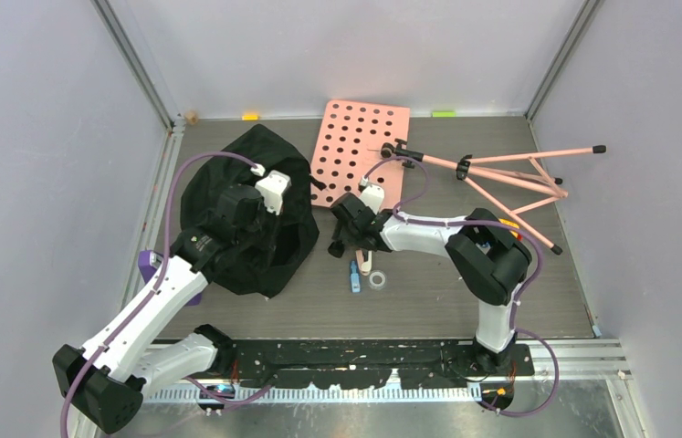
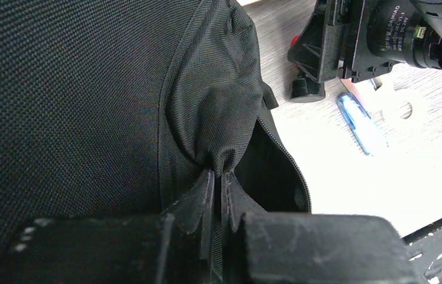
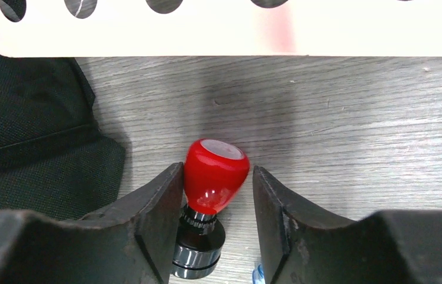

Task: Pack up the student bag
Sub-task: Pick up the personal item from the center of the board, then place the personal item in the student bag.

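Observation:
The black student bag (image 1: 287,246) lies at the left of the table; it fills the left wrist view (image 2: 88,89), its zipper opening dark at the right. My left gripper (image 1: 259,224) is over it, shut on a bunched fold of fabric by the zipper edge (image 2: 218,177). My right gripper (image 1: 340,242) is low on the table just right of the bag, open. Between its fingers lies a stamp with a red knob and a black and chrome base (image 3: 215,171). One finger touches the knob; the other stands a little apart.
A blue pen (image 1: 353,276) and a clear tape ring (image 1: 377,279) lie just below the right gripper. A pink perforated board (image 1: 360,146) and a pink tripod stand (image 1: 501,173) with its legs spread lie at the back. A purple object (image 1: 147,265) lies left of the bag.

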Tool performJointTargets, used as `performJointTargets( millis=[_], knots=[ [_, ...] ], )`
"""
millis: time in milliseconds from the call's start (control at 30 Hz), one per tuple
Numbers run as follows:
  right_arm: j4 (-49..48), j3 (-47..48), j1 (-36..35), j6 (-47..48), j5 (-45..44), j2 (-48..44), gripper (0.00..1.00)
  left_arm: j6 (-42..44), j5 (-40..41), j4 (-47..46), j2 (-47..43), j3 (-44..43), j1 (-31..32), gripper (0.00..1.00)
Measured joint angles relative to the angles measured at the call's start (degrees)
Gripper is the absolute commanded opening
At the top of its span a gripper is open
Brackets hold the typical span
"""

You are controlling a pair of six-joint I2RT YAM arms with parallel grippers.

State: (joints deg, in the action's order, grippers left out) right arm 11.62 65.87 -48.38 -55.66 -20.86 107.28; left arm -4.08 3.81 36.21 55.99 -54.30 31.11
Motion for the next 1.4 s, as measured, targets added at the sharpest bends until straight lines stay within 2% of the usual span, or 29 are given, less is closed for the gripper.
performJointTargets(
  millis=[167,333,567,700,933,1133,1400],
  knots=[
    [-0.6,0.0,0.0,0.3,0.0,0.2,0.49,0.0,0.0,0.0,0.0,0.0,0.0,0.0],
    [-1.5,0.9,0.0,1.5,0.0,1.4,0.32,0.0,0.0,0.0,-0.2,0.0,0.0,0.0],
    [-5.0,-0.5,0.0,2.6,0.0,1.0,0.22,0.0,0.3,0.0,-0.5,0.2,0.0,0.0],
    [-6.7,-3.8,-0.1,3.5,-0.1,-2.1,0.17,0.0,0.7,0.0,-0.7,0.2,0.0,0.0],
    [-7.8,-6.8,-2.8,5.3,-2.5,-14.1,0.15,0.0,0.5,0.0,-1.0,0.2,0.0,0.0],
    [-11.7,-7.5,-8.0,6.4,-6.5,-22.9,0.15,0.0,0.3,0.0,-1.0,0.2,0.0,0.0],
    [-19.8,-7.0,-14.6,9.3,-10.2,-22.3,0.15,0.0,-0.2,0.0,-1.5,0.4,0.0,0.0]
  ],
)
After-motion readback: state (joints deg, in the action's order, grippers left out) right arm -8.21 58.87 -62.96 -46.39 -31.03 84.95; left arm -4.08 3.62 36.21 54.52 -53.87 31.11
